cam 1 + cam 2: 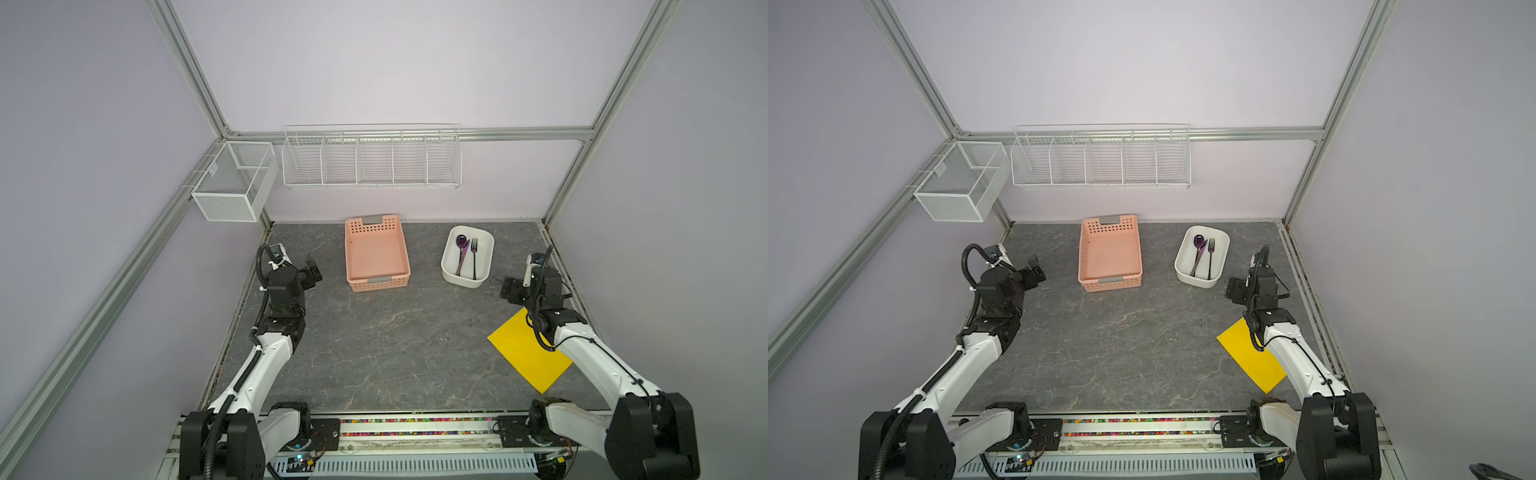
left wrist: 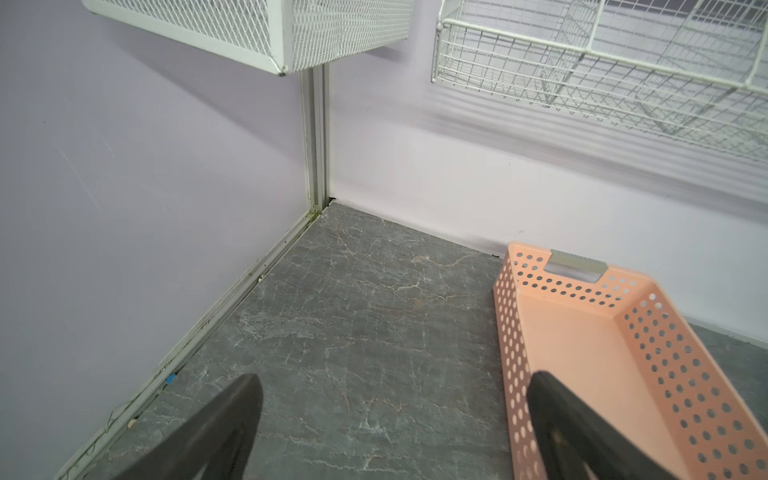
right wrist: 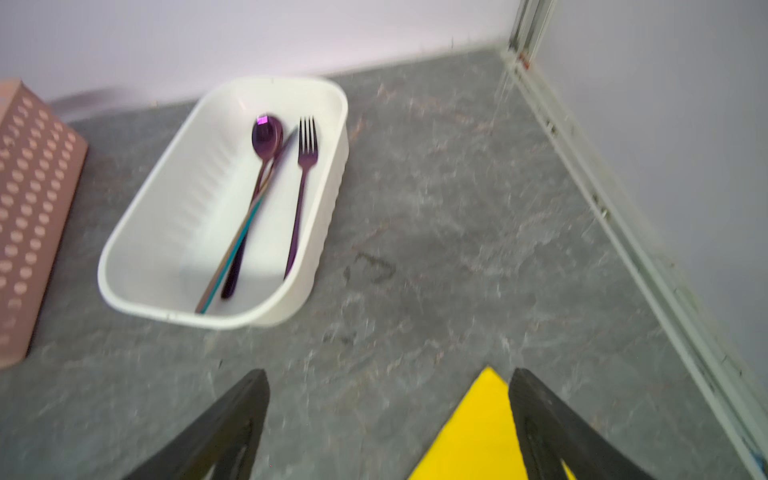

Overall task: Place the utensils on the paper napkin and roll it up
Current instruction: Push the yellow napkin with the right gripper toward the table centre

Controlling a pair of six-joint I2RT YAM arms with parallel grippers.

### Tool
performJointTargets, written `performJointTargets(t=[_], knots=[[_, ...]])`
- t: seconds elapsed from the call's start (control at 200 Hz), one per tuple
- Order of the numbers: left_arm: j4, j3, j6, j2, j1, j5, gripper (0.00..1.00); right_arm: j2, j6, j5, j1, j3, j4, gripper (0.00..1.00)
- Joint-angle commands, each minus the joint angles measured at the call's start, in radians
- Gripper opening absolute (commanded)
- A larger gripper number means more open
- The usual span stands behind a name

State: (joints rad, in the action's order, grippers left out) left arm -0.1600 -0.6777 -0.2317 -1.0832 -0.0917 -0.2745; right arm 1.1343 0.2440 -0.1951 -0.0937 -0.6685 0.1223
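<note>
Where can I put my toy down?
Biggest bare patch: the middle of the table, between pink basket and yellow napkin. Also the gap between basket and white tub. Crowded: the right edge, where the right arm hangs over the napkin.

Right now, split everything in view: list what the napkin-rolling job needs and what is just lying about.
Job: utensils, lying in the white tub; paper napkin.
Lying about: pink basket; wire rack; mesh box.

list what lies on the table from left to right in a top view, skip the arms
pink basket → white tub with the utensils lying in it → paper napkin
</note>
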Motion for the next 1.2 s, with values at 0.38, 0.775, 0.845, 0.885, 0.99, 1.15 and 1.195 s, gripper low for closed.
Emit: performJointTargets(t=[0.38, 0.775, 0.845, 0.885, 0.99, 1.15, 1.195], knots=[[0.77, -0.449, 0.02, -0.033, -0.002, 0.383, 0.99, 0.022, 0.193, 0.369, -0.005, 0.027, 0.424, 0.98], [0.669, -0.353, 0.003, -0.014, 0.0, 0.373, 1.0, 0.146, 0.196, 0.436, -0.041, 0.064, 0.366, 0.99], [0.669, -0.344, 0.003, -0.004, 0.0, 0.365, 1.0, 0.178, 0.193, 0.439, -0.055, 0.061, 0.353, 0.99], [0.669, -0.343, 0.005, -0.001, 0.0, 0.361, 1.0, 0.193, 0.194, 0.443, -0.063, 0.058, 0.347, 0.99], [0.672, -0.342, 0.008, 0.007, 0.001, 0.351, 1.0, 0.237, 0.213, 0.446, -0.105, 0.056, 0.322, 1.0], [0.669, -0.341, 0.009, 0.015, 0.001, 0.35, 1.0, 0.312, 0.296, 0.428, -0.264, 0.025, 0.271, 1.0], [0.67, -0.337, 0.009, 0.017, 0.001, 0.35, 1.0, 0.341, 0.328, 0.418, -0.314, 0.002, 0.262, 0.99]])
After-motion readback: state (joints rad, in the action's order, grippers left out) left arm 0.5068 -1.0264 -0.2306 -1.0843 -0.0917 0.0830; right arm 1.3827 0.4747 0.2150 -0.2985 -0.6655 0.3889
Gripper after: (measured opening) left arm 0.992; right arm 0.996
